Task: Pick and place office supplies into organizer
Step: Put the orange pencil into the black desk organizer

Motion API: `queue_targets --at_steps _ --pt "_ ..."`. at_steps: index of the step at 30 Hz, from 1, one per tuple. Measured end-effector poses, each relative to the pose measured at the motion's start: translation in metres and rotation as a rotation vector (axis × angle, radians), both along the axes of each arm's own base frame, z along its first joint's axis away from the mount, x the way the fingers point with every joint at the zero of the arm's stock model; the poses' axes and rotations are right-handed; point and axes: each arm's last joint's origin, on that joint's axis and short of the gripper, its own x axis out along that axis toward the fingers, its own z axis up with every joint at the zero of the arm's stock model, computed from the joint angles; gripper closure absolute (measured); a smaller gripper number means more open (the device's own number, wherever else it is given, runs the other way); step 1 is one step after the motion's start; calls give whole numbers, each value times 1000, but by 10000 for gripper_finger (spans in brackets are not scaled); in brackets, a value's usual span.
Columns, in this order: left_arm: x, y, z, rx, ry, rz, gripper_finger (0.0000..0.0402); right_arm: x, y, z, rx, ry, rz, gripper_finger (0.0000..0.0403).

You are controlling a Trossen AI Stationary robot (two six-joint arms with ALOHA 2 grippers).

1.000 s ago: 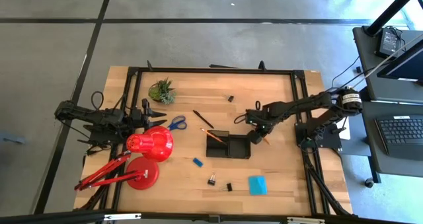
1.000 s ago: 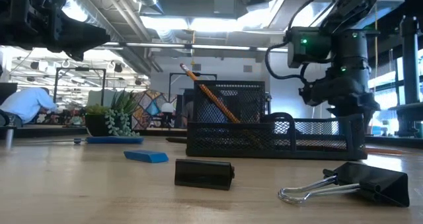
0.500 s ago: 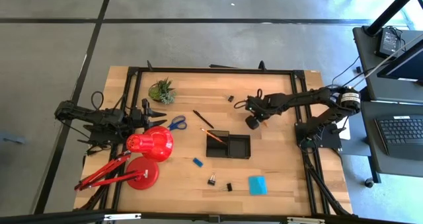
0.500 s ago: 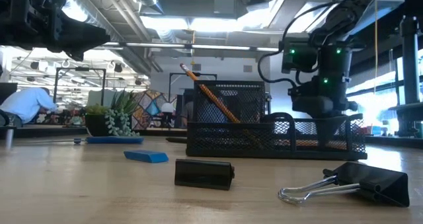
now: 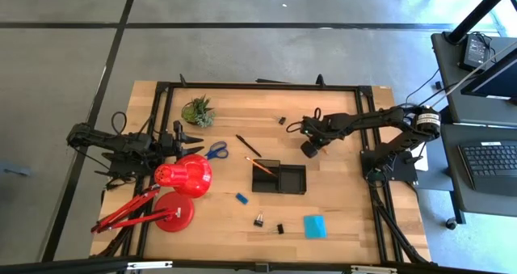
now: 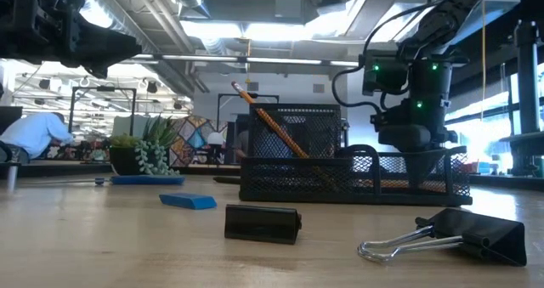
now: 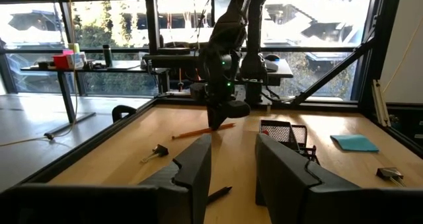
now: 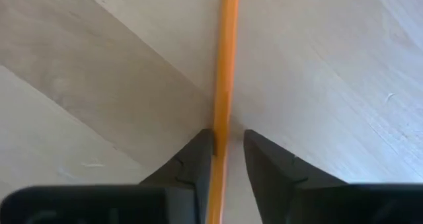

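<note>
My right gripper (image 5: 308,150) points down at the table beyond the organizer's far right corner, open by a narrow gap. An orange-yellow pencil (image 8: 223,59) lies flat on the wood and runs between its fingers. The black mesh organizer (image 5: 279,179) sits mid-table, and a second pencil (image 5: 260,166) leans in its left compartment. My left gripper (image 5: 191,137) is open and hovers at the table's left, near the blue-handled scissors (image 5: 216,151). Lying on the wood are the black pen (image 5: 248,145), blue eraser (image 5: 241,198), cyan pad (image 5: 314,226) and binder clips (image 5: 259,221). My right gripper (image 8: 228,135) comes at the pencil from above, one finger on each side of its shaft (image 8: 221,121). The pencil lies flat on the table and runs close along one fingertip (image 8: 201,148). I cannot tell whether either finger touches it.
The red desk lamp (image 5: 182,179) stands at the near left, just in front of my left gripper. A potted plant (image 5: 198,111) sits at the far left, and one more clip (image 5: 282,120) lies near the far edge. A person sits in the room beyond the table.
My right gripper moved from beside the organizer's right end toward the table's far edge. It stayed low above the wood as it moved over the pencil, then stayed still for the last half second.
</note>
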Motion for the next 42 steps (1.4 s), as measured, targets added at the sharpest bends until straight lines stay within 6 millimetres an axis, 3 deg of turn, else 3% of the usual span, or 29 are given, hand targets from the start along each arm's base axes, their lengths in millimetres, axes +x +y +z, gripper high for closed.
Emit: queue_targets --at_steps 5,11,28,42 --pt "0 0 0 0 0 0 290 1 0 1 4 -2 -5 277" --pt "0 0 0 0 0 0 290 11 -3 12 22 -17 27 275" --pt "0 0 0 0 0 0 290 49 -26 68 -63 -167 131 280" --pt "0 0 0 0 0 -1 290 64 -47 42 -60 -201 168 280"
